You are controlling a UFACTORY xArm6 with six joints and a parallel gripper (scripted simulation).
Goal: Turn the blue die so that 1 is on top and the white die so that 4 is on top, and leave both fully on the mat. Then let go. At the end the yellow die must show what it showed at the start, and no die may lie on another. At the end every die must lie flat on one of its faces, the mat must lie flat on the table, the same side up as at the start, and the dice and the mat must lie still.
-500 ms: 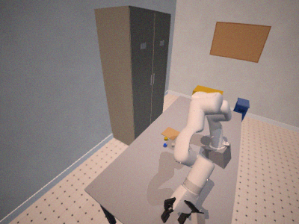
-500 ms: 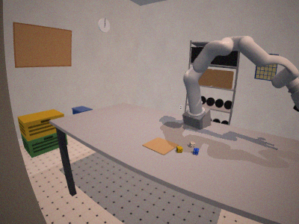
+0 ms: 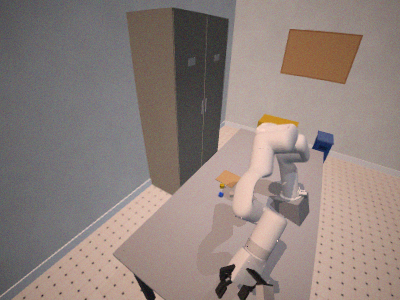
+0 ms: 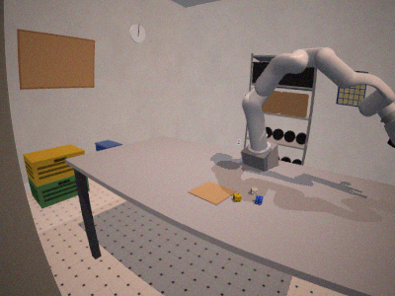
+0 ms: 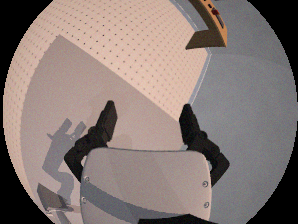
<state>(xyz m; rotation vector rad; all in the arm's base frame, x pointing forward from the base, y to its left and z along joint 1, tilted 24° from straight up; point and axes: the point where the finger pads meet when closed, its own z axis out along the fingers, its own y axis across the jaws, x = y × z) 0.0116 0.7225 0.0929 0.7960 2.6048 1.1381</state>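
Gaping fully open, the gripper (image 3: 232,293) (image 4: 391,142) (image 5: 148,110) holds nothing. In the exterior view, blue (image 3: 221,194) (image 4: 259,199) and white dice (image 3: 231,195) (image 4: 254,190), cubes without long axes, lie toward three o'clock off the mat (image 3: 228,178) (image 4: 211,192), one mat corner pointing six o'clock

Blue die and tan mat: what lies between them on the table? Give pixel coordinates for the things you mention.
The yellow die (image 3: 222,186) (image 4: 237,197) lies between the blue die (image 3: 220,194) (image 4: 259,199) and the tan mat (image 3: 228,178) (image 4: 212,192); the exterior view shows it best.

The mat (image 3: 228,178) (image 4: 211,192) is plain orange-tan; one die (image 3: 221,194) (image 4: 259,199) is blue.
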